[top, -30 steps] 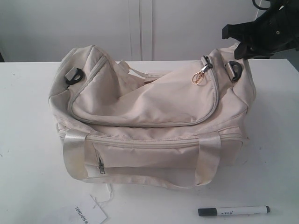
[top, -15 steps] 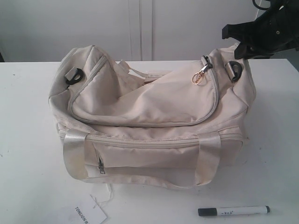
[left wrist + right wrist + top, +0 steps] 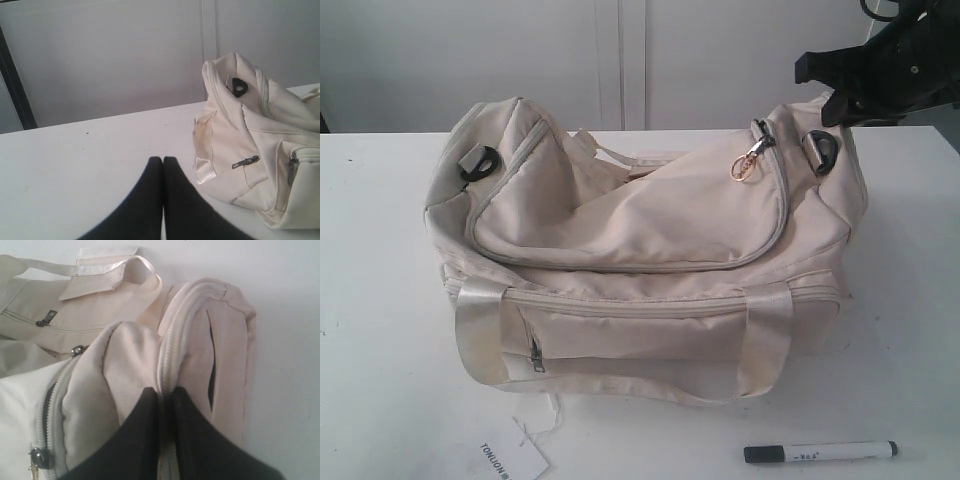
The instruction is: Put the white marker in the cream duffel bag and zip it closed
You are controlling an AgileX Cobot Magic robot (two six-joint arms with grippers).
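White marker (image 3: 820,452) on table (image 3: 380,400), in front of cream duffel bag (image 3: 650,260), apart from it. Top zip looks mostly shut, gold ring pull (image 3: 742,168) at right end. Risk: soft bag drags instead of unzipping. TONLION readable on hang tag (image 3: 510,462); marker print too small.

Left wrist: left gripper (image 3: 163,160) clenched, empty, over table beside bag end.

Right wrist: right gripper (image 3: 162,392) fingers together at bag's end seam; pinching fabric or not, cannot tell. Risk: slim marker rolls if nudged.

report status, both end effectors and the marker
Left end effector shut, empty, over table. Right end effector shut on cream duffel bag end. White marker on table in front of bag, untouched, unobstructed.
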